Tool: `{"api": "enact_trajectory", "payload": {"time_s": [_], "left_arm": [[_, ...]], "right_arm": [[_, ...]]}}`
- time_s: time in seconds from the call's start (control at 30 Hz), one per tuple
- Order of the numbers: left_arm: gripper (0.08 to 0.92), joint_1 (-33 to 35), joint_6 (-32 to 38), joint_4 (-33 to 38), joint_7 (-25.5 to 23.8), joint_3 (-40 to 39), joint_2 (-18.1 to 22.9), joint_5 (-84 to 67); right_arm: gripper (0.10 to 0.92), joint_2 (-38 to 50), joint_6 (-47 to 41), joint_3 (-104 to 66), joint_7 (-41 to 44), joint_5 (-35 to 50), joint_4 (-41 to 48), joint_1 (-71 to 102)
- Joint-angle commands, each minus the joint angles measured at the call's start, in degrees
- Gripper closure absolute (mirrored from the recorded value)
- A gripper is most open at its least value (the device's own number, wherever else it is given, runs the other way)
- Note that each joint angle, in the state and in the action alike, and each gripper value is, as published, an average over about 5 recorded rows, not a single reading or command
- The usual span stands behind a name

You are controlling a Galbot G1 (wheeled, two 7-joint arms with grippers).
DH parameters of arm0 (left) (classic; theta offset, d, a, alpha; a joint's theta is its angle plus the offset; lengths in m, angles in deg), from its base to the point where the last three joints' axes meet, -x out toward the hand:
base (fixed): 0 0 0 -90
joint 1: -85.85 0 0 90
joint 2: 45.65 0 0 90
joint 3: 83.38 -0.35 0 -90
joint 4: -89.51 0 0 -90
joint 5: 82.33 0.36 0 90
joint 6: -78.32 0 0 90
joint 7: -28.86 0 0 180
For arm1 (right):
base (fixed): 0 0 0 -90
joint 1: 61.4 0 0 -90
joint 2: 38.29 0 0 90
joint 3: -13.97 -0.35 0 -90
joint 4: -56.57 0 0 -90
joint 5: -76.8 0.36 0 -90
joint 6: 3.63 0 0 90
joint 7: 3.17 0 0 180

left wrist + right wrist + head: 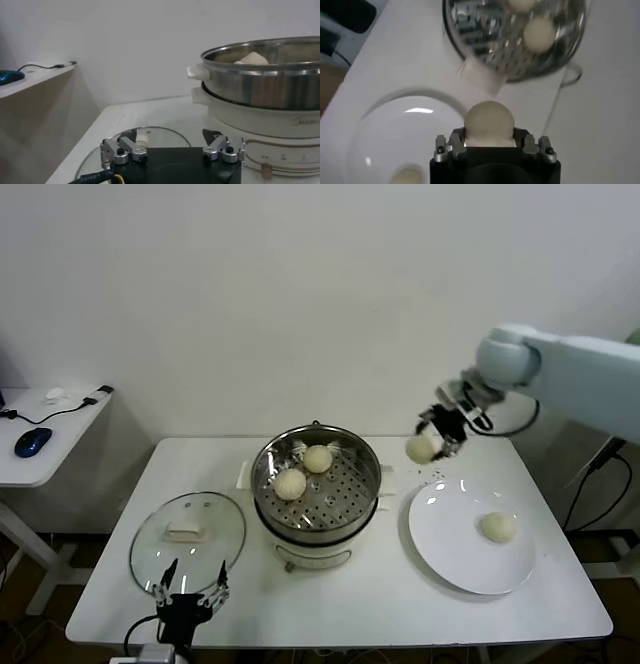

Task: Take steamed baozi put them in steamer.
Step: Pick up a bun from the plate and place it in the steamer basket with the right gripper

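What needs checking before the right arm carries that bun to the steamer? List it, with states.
1. Grip: right end effector shut on a baozi, held above the table between steamer and plate. Ok.
2. Steamer open: the glass lid lies on the table to its left. Ok.
3. Free space on the tray: two buns sit left of centre, the right side is bare. Ok.
4. Left end effector open, low at the table's near edge by the lid, out of the path. Ok.
5. Remaining work: one bun on the plate. Not done.
6. Firmness of the grip: cannot tell.
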Motion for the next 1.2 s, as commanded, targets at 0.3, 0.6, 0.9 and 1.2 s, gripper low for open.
{"api": "enact_trajectory", "payload": {"time_s": [0.3,0.6,0.9,1.2], "left_arm": [[0.177,0.1,0.0,0.3,0.0,0.0,0.0,0.1],[0.177,0.2,0.2,-0.3,0.1,0.2,0.2,0.0],[0.177,0.1,0.2,-0.5,0.1,0.3,0.4,0.0],[0.177,0.3,0.3,-0.4,0.2,0.3,0.2,-0.2]], "right_arm": [[0.389,-20.5,24.6,1.4,-3.9,-14.8,-3.8,7.7],[0.389,-23.9,23.9,0.2,-7.2,-17.3,2.1,15.6],[0.378,-25.3,25.4,-0.7,-8.0,-21.8,8.0,18.5],[0.269,-24.7,26.6,-1.3,-9.5,-18.9,8.2,15.8]]}}
